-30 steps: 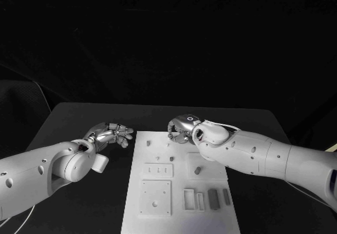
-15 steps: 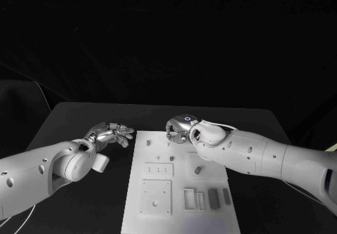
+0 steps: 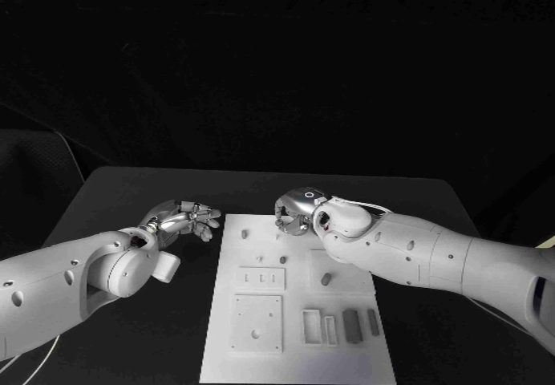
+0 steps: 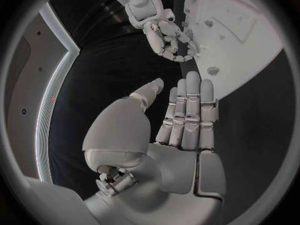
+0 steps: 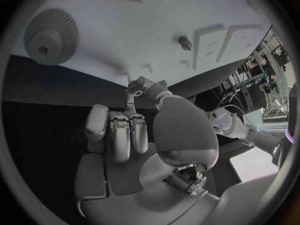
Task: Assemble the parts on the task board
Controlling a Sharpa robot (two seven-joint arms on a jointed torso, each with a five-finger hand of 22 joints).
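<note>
The white rectangular task board (image 3: 295,297) lies in the middle of the black table (image 3: 139,192), its long axis running away from the robot. Small grey parts sit on it: a short peg (image 3: 325,280) near the centre, leaning slightly, and two dark bars (image 3: 351,326) lying beside empty white frames at the near right corner, long sides parallel to the board's length. In the right wrist view a grey toothed gear wheel (image 5: 52,36) lies flat on the board close to its far edge.

The right hand (image 3: 296,213) hovers over the far end of the board, the arm reaching in across the right edge. Its fingers (image 5: 120,130) are curled inward and close together just above the board's edge, near the gear but apart from it; whether a small piece sits between the fingertips cannot be told.

The left hand (image 3: 185,220) rests over the bare table just beside the board's far left corner, palm towards the board. Its fingers (image 4: 187,110) are stretched out straight, side by side, thumb apart, holding nothing.
</note>
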